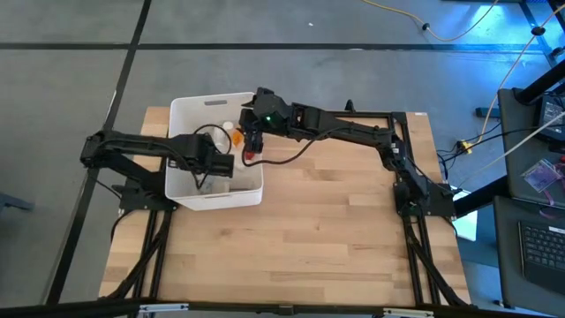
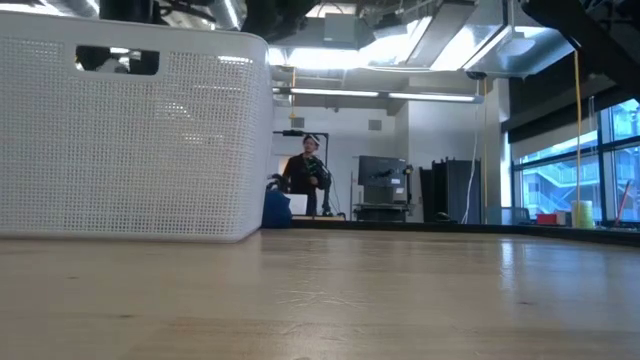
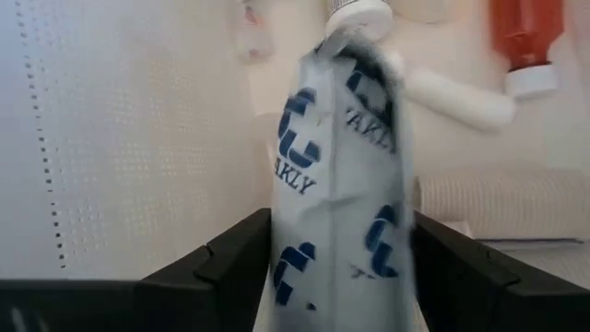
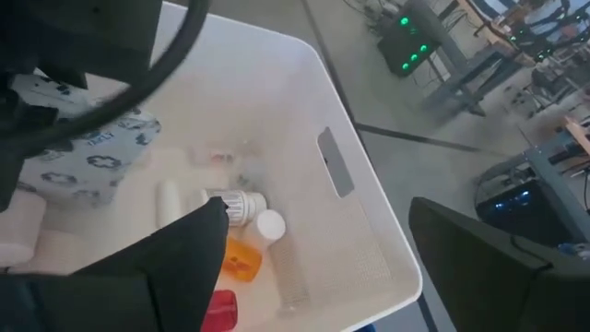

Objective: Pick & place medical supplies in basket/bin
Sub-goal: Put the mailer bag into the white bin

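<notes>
The white tub [image 1: 190,115] stands on the table's left half and fills the left of the low view [image 2: 130,130]. My left gripper [image 1: 214,177] is down inside the tub, shut on a white packet with blue logos [image 3: 341,184]. Beyond the packet lie a red bottle [image 3: 524,37], a white tube [image 3: 456,97] and a beige roll [image 3: 507,203]. My right gripper [image 1: 252,146] hovers open [image 4: 318,210] over the tub's far right part. Below it are a white bottle [image 4: 235,205], an orange pill bottle [image 4: 241,261] and the red bottle [image 4: 219,309]. My left gripper pinches the logo packet between its two fingers [image 3: 230,263], one on each long edge near the packet's lower part [image 3: 318,267]. The packet stands up past the fingers, crumpled at its far end [image 3: 355,55]. Whether that end rests on the other supplies, I cannot tell.
The tub's perforated walls [image 3: 120,138] close in around my left gripper. A handle slot [image 4: 335,161] sits in the rim. Bare wooden table [image 1: 335,230] spreads to the right and near side. A person [image 2: 305,180] stands far off in the room.
</notes>
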